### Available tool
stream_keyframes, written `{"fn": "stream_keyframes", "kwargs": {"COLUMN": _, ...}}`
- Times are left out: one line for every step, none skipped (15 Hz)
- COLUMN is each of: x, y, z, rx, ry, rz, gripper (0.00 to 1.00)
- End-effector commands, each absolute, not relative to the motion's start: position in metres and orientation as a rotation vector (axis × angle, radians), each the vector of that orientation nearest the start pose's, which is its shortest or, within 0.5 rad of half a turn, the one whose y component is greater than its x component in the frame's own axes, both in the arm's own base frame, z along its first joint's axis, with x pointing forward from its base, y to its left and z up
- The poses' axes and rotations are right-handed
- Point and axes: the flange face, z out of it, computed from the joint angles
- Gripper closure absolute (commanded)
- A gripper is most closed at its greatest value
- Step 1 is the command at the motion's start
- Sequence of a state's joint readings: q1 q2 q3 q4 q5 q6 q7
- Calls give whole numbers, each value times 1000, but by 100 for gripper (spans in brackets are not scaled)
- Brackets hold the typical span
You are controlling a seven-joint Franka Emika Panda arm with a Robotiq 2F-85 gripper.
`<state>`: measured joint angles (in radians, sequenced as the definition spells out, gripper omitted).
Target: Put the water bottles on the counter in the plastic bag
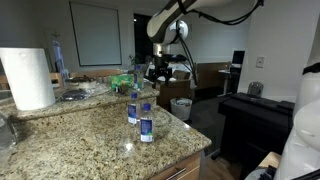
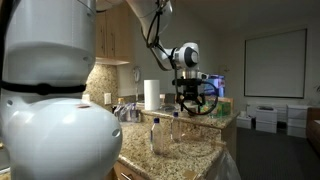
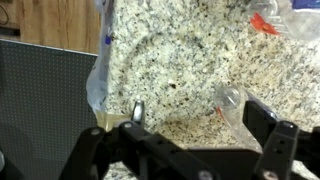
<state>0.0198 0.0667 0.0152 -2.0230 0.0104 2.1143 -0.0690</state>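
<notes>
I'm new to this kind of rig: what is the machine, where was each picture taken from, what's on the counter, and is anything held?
This is one robot arm ending in a two-fingered gripper. Two pictures come from cameras standing in the room; the third looks down from the arm's wrist. On the granite counter stand small water bottles, two plainly visible, and a paper-towel roll. A whitish plastic bag sits beyond the counter's edge. The gripper is open above the counter and holds nothing.

The counter (image 1: 90, 145) is glossy speckled granite, the water bottles (image 1: 146, 122) clear plastic, the towel roll (image 1: 27, 78) paper.
</notes>
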Motion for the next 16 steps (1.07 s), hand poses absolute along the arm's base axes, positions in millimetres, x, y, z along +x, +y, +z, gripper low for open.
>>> {"fn": "stream_keyframes", "kwargs": {"x": 588, "y": 62, "z": 411, "rx": -3069, "ry": -238, "rz": -123, "gripper": 0}}
{"fn": "stream_keyframes", "kwargs": {"x": 593, "y": 75, "z": 407, "rx": -3048, "ry": -280, "rz": -119, "gripper": 0}}
{"fn": "stream_keyframes", "kwargs": {"x": 600, "y": 90, "z": 407, "rx": -3014, "ry": -330, "rz": -102, "gripper": 0}}
{"fn": "stream_keyframes", "kwargs": {"x": 605, "y": 101, "z": 406, "rx": -2998, "ry": -352, "rz": -101, "gripper": 0}}
{"fn": "stream_keyframes", "kwargs": {"x": 612, "y": 114, "z": 408, "rx": -2977, "ry": -379, "rz": -109, "gripper": 0}}
{"fn": "stream_keyframes", "kwargs": {"x": 618, "y": 123, "z": 409, "rx": -2968, "ry": -400, "rz": -116, "gripper": 0}}
{"fn": "stream_keyframes", "kwargs": {"x": 625, "y": 132, "z": 410, "rx": -2967, "ry": -419, "rz": -128, "gripper": 0}}
{"fn": "stream_keyframes", "kwargs": {"x": 630, "y": 139, "z": 410, "rx": -2970, "ry": -433, "rz": -132, "gripper": 0}}
{"fn": "stream_keyframes", "kwargs": {"x": 634, "y": 145, "z": 409, "rx": -2987, "ry": -461, "rz": -114, "gripper": 0}}
{"fn": "stream_keyframes", "kwargs": {"x": 637, "y": 150, "z": 407, "rx": -3013, "ry": -485, "rz": -103, "gripper": 0}}
{"fn": "stream_keyframes", "kwargs": {"x": 639, "y": 154, "z": 404, "rx": -3030, "ry": -512, "rz": -86, "gripper": 0}}
{"fn": "stream_keyframes", "kwargs": {"x": 640, "y": 156, "z": 401, "rx": -3038, "ry": -531, "rz": -68, "gripper": 0}}
{"fn": "stream_keyframes", "kwargs": {"x": 641, "y": 158, "z": 397, "rx": -3043, "ry": -542, "rz": -38, "gripper": 0}}
{"fn": "stream_keyframes", "kwargs": {"x": 642, "y": 159, "z": 395, "rx": -3052, "ry": -550, "rz": -29, "gripper": 0}}
{"fn": "stream_keyframes", "kwargs": {"x": 643, "y": 158, "z": 393, "rx": -3062, "ry": -555, "rz": -8, "gripper": 0}}
{"fn": "stream_keyframes", "kwargs": {"x": 643, "y": 157, "z": 391, "rx": -3073, "ry": -563, "rz": 0, "gripper": 0}}
